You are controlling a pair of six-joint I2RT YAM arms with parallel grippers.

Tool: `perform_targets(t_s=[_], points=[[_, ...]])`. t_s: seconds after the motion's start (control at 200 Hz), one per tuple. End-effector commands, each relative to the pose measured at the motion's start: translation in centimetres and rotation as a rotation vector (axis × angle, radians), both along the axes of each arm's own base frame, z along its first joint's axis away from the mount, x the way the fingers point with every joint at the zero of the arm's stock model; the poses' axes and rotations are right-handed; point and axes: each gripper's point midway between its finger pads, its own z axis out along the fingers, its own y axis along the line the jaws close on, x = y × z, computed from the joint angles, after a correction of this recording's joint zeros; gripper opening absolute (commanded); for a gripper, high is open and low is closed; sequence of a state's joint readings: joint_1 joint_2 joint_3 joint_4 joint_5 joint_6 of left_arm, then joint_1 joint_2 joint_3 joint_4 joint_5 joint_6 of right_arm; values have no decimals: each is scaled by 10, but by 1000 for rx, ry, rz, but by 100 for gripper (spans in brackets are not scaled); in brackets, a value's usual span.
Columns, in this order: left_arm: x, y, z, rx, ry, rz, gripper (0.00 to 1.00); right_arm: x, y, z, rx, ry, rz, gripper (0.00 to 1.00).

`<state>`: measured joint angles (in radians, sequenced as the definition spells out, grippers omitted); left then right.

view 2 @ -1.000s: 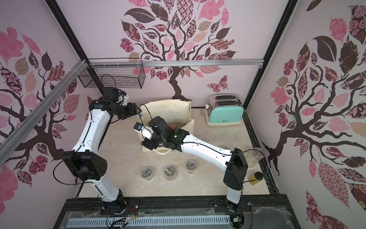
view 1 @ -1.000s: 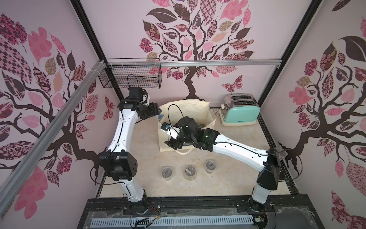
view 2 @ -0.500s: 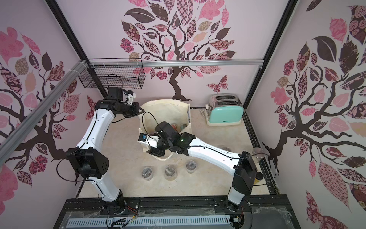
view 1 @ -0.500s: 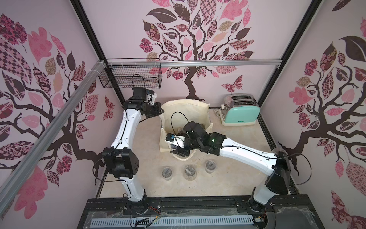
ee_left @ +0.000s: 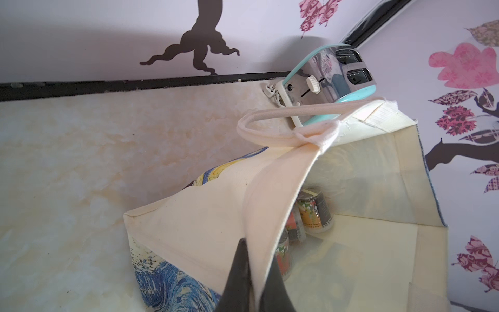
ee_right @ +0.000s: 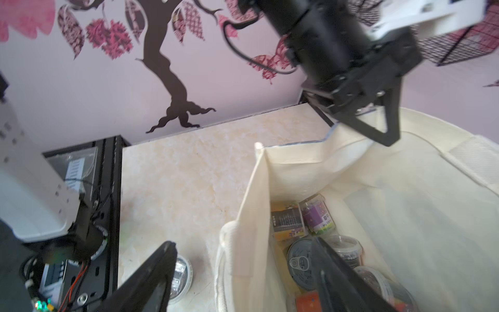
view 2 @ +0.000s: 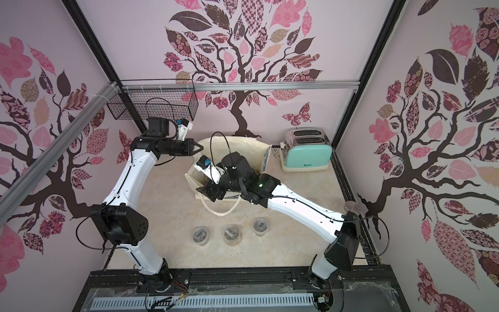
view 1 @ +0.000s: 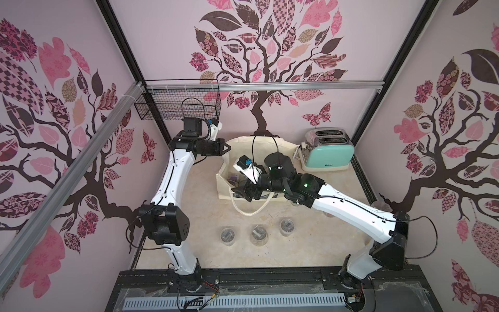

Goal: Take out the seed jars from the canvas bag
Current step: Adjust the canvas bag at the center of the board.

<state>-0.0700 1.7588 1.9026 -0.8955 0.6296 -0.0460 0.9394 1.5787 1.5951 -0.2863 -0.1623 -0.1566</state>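
1. At counter (view 1: 202,189) 12 o'clock: canvas bag (view 1: 224,186), mouth up. Seed jars (ee_right: 317,213) lie inside, w/ 3 more in a row on the counter at bag's 6 o'clock.
2. L claw (ee_left: 255,248): clamped on bag rim at its 10 o'clock corner. 1 s ago it sat slightly further out toward 9.
3. R claw (ee_right: 242,241): spread wide, held above bag's 6 o'clock rim, both fingers high above the jars.
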Motion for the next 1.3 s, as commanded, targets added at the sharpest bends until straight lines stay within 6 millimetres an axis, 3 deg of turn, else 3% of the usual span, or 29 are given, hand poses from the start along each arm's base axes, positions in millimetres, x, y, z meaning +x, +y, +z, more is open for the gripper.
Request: perform_targets(t_s=[0.0, 0.16, 0.3, 0.485, 0.625, 0.8, 0.905, 1.15, 1.296], points=[[-9, -10, 58, -26, -225, -83, 0, 23, -13, 24, 90, 65, -175, 81], [-20, -17, 66, -42, -249, -133, 0, 53, -17, -18, 58, 199, -384, 74], [-29, -21, 67, -45, -257, -162, 0, 64, -22, -63, 40, 352, -534, 69], [-39, -23, 62, -37, -257, -198, 0, 40, -12, -113, -51, 369, -540, 68], [-48, -25, 61, -33, -264, -224, 0, 0, 12, -132, -146, 297, -356, 71], [-55, -19, 38, 37, -250, -246, 0, -29, 11, -164, -234, 329, -239, 73], [-63, -15, 25, 50, -229, -252, 0, -17, 0, -161, -242, 294, -325, 75], [-73, -11, 18, 42, -204, -240, 0, 30, -19, -119, -70, 319, -596, 76], [-78, -11, 11, 39, -187, -243, 0, 52, -26, -115, -43, 303, -679, 79]])
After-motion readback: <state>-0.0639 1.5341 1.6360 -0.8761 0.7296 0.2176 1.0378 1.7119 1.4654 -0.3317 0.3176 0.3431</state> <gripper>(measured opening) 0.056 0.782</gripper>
